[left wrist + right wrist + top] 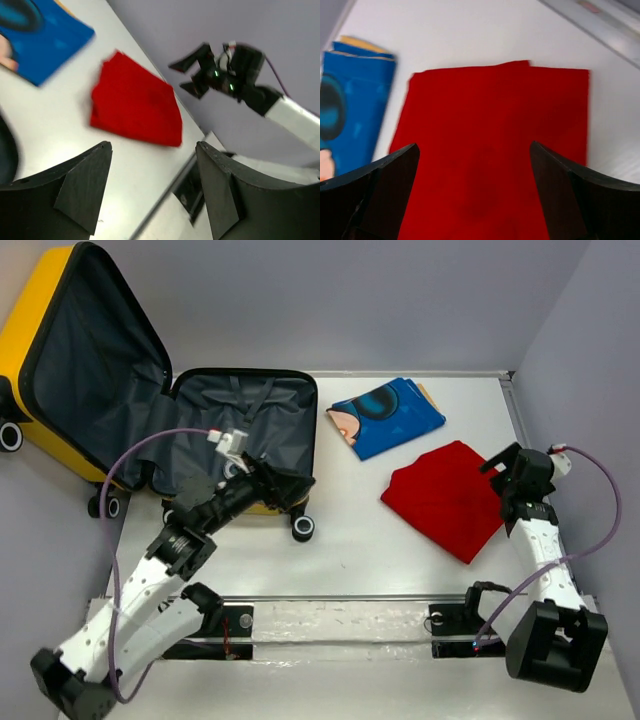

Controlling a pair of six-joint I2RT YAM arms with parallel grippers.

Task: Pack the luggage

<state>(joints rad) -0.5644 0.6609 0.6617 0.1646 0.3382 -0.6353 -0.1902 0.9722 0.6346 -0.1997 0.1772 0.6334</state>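
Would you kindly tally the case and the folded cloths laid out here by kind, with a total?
Open yellow luggage: 1
Folded cloths: 2, the blue cloth and the red cloth
Total: 3

I'm seeing soft, even light falling from overhead in the top view. The table is reading bright, with only faint shadows lying under the arms. The luggage lining is swallowing detail. Both wrist views are smearing. The red cloth and blue cloth are blurring at their edges, and the right gripper is showing as a dark, soft silhouette.
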